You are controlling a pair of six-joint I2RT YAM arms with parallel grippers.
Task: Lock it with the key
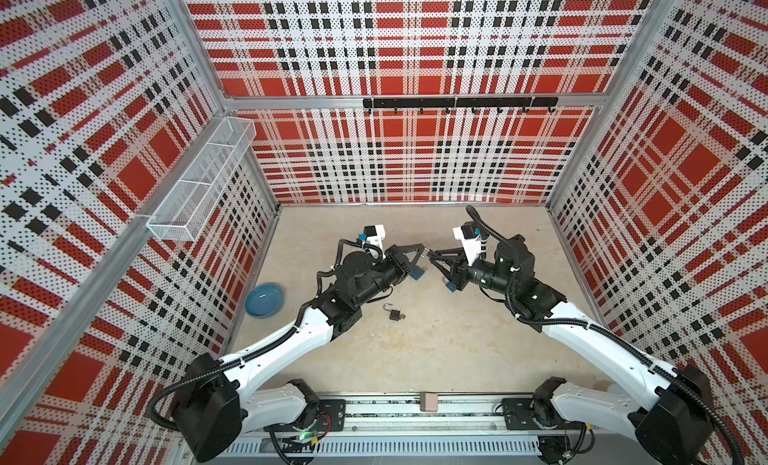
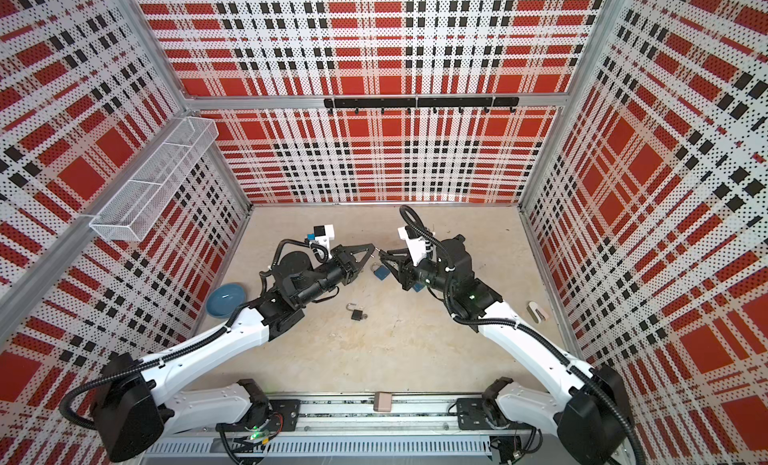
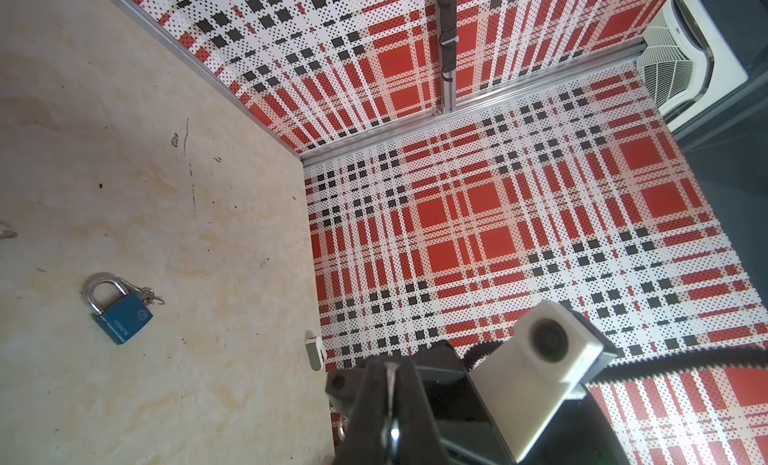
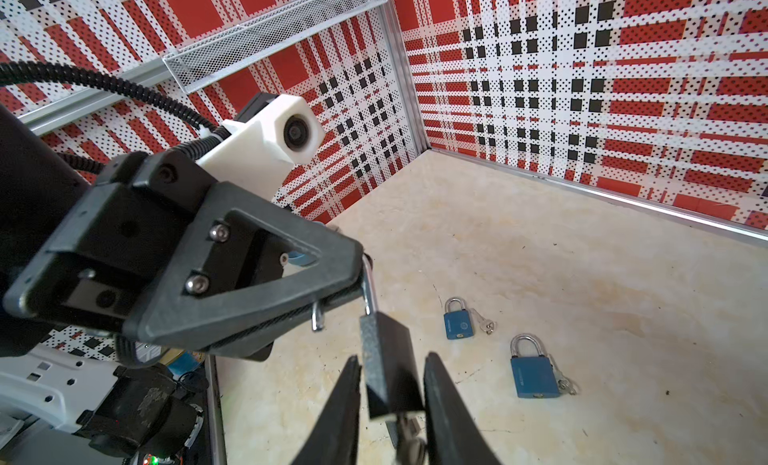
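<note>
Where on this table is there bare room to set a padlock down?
Bare: the front stretch between the open black padlock and the base rail, and the strip along the back wall. Crowded: mid-table, where left gripper and right gripper meet near two blue padlocks.

Black padlock (image 4: 388,359), blue padlock (image 4: 534,377), red-plaid walls (image 1: 415,47)

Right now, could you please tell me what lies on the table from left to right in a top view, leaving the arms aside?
Blue bowl → open black padlock → blue padlock → small white object.
</note>
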